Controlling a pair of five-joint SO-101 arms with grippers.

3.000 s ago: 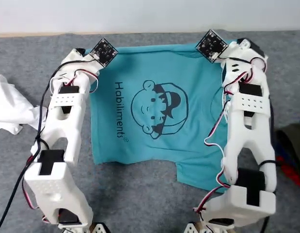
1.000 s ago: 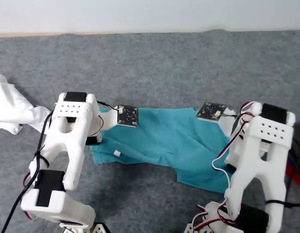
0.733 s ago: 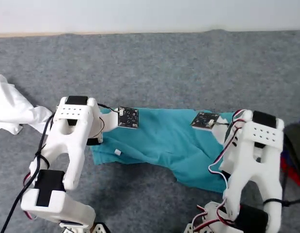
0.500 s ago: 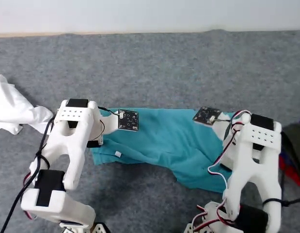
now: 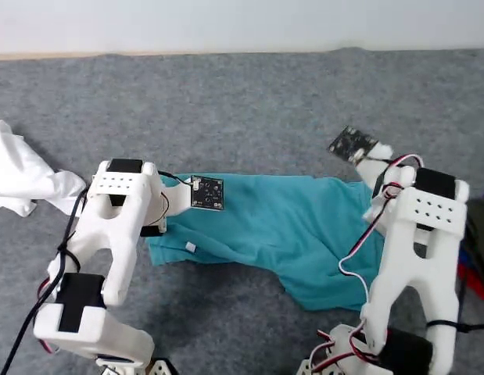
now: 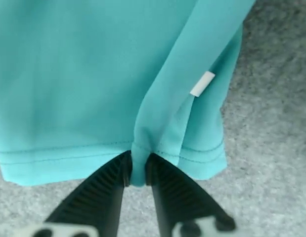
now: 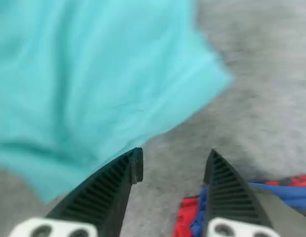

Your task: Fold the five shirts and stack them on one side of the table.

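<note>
A doubled-over teal shirt (image 5: 281, 226) is pinched at its hem by the left tool (image 6: 137, 170). The right tool (image 7: 173, 165) is held released, jaws apart, above the grey counter (image 5: 249, 109).

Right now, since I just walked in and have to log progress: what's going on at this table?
Two arms are working on a teal shirt that lies folded over on the grey table. The left gripper is shut on the shirt's hem. The right gripper is open with nothing in it, over the table beside the shirt's edge. A crumpled white shirt waits on one side, and a red and blue cloth on the other.
</note>
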